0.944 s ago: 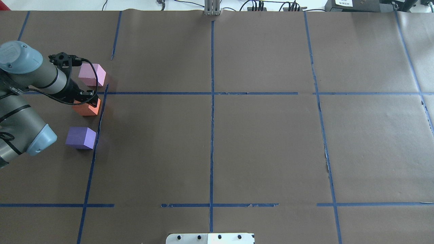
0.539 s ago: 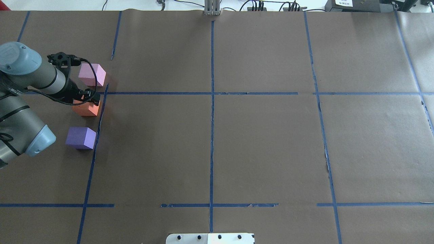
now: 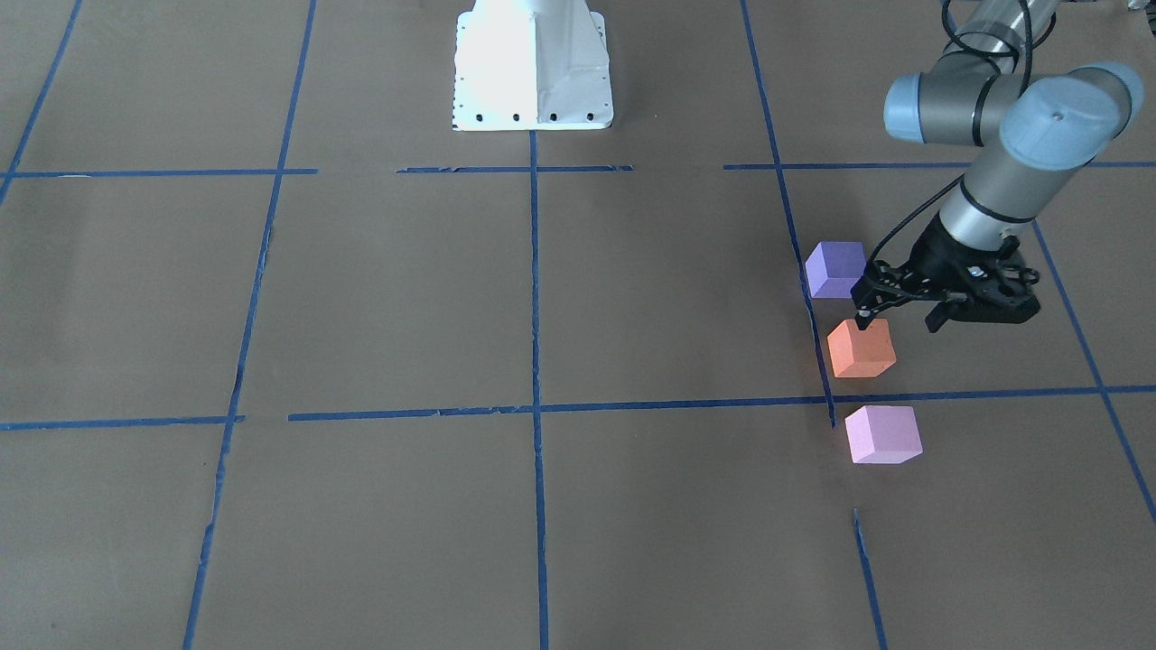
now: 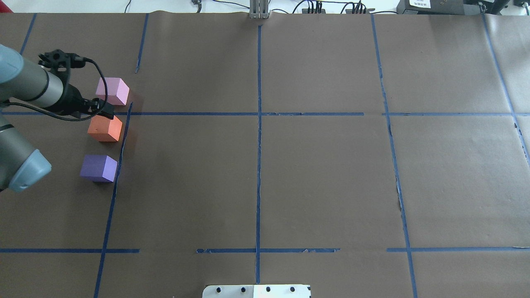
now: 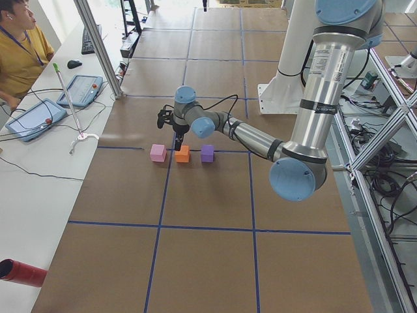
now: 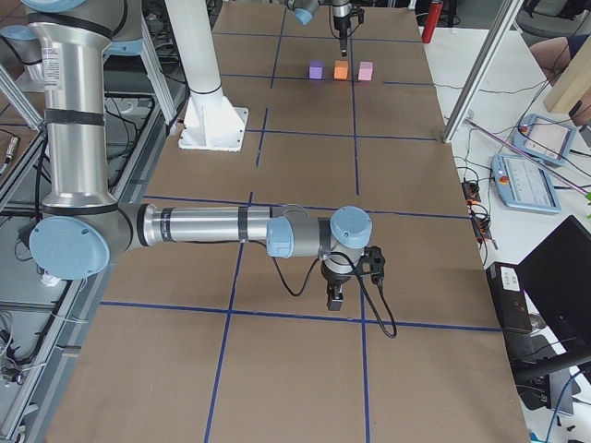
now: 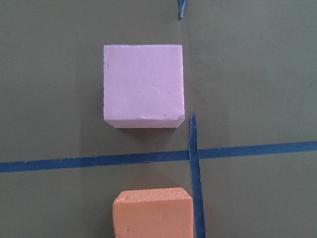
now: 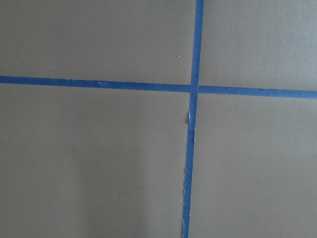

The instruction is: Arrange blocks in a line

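Readable text: none.
White label (image 4: pixel 420 3) on black box (image 4: pixel 447 7): print too small to read.
Sticker (image 5: pixel 318 62) on left arm: blurred.

Orange block (image 7: pixel 151 213): lower part past left-wrist view's btm edge.

Light is even and diffuse in every view, falling from above; the paper-covered table (image 4: pixel 323 178) looks matte, without hot spots. Shadows are soft and short — the orange block (image 4: pixel 104 129) throws only a faint reddish tint on the surface at its right in the overhead view. The white base plate (image 3: pixel 533 63) at the top of the front-facing view is blown out. Both wrist views are dimmer and greenish, yet sharp; the pink block (image 7: pixel 142 84) shows crisp edges.
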Action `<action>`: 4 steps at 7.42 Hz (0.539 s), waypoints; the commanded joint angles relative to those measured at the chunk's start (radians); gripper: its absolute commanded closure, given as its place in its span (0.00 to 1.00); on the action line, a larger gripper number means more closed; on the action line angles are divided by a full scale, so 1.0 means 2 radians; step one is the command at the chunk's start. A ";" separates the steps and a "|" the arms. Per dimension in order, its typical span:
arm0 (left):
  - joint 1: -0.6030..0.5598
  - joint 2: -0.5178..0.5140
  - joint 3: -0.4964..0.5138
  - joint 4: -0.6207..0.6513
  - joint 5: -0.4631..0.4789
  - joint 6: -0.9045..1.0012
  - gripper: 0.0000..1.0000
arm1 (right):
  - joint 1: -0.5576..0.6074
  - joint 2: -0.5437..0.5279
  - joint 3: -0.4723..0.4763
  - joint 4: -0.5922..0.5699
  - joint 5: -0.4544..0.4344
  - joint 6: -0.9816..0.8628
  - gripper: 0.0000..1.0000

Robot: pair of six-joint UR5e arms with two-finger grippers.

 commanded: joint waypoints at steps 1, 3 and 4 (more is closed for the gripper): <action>-0.039 0.004 -0.033 0.032 0.000 0.017 0.00 | 0.000 0.000 0.000 -0.001 0.000 0.000 0.00; -0.048 0.012 -0.041 0.033 -0.005 0.087 0.00 | 0.000 0.000 0.000 0.000 0.000 0.000 0.00; -0.087 0.027 -0.027 0.034 -0.017 0.170 0.00 | 0.000 0.000 0.000 -0.001 0.000 0.000 0.00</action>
